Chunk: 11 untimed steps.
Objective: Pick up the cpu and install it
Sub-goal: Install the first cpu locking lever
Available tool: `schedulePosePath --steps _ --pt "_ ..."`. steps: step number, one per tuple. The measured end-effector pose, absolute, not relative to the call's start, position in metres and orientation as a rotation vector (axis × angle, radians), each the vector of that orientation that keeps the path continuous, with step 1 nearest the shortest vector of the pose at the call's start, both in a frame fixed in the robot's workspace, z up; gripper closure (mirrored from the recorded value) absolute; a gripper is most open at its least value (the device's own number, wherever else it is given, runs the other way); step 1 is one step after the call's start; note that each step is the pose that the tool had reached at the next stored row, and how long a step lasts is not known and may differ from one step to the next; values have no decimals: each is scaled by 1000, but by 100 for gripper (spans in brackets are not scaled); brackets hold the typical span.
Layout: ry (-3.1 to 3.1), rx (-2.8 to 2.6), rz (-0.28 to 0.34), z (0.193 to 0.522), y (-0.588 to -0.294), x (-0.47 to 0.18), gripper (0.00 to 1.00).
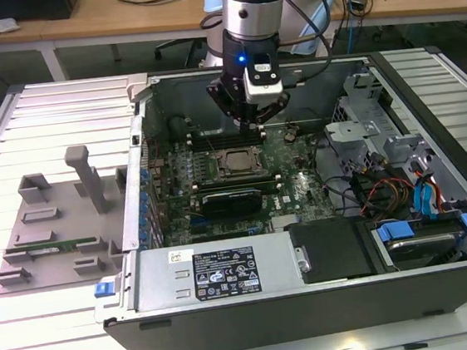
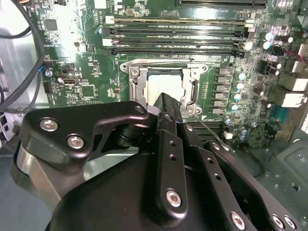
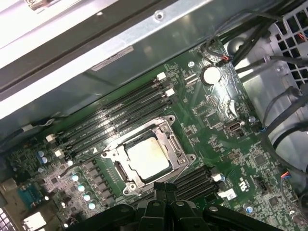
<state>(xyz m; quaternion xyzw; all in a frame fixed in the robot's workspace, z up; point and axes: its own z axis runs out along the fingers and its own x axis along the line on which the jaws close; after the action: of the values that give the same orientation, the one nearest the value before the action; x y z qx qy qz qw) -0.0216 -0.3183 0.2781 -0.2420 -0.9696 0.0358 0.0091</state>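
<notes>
First wrist view: cpu (image 3: 147, 154) sits flat inside socket (image 3: 177, 139), pale silvery lid up, metal frame round all four sides. Can't tell if the frame is latched. Gripper (image 3: 166, 185) hangs just over the socket's near edge, fingers pressed together, nothing between them. Second wrist view agrees: black fingers (image 2: 166, 144) meet at the tip, with the cpu (image 2: 161, 82) just beyond it and not touching.

Handling, my read:
- light, thin, stiff plate, no flex
- lid is smooth metal w/ a matte, slightly smeared look, prob slippery to pads
- fragile where it counts: underside contacts and socket pins, so any tilt or drag risks damage
- best hold is by two opposite edges, kept level and moved straight up/down. Frame crowds those edges, so little room for fingers

Materials/shapes:
- socket: square, bright stamped steel frame, black plastic inside
- RAM slots (image 3: 115, 120): long black ribs w/ white end clips, parallel, right beside socket; another bank on its opposite side
- board (image 3: 216, 125): glossy green, dense w/ small parts; row of silver caps near socket
- gripper: matte black links, hex bolts

Exterior view: gripper (image 1: 253, 123) over the open case (image 1: 227, 276), above the socket.
</notes>
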Motion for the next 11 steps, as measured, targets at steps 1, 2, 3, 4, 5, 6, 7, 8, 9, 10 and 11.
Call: schedulePosePath --steps 1,2,3,4,5,6,7,8,9,10,11 --pt "-3033 -740 112 278 -318 -22 89" --pt "-3037 -725 112 278 -318 -22 89" --pt "-3039 -715 112 278 -318 -22 89" --pt "-3044 -699 112 278 -318 -22 89" --pt "-3048 -681 113 278 -318 -22 89" --pt "-3052 -664 113 278 -318 -22 89" --pt "-3057 -644 113 278 -318 -22 89" --pt "-3060 -629 113 278 -318 -22 89" --pt "-3063 -619 113 278 -318 -22 89" --pt "-3066 -604 113 278 -318 -22 89" --pt "-3070 -587 113 278 -318 -22 89"
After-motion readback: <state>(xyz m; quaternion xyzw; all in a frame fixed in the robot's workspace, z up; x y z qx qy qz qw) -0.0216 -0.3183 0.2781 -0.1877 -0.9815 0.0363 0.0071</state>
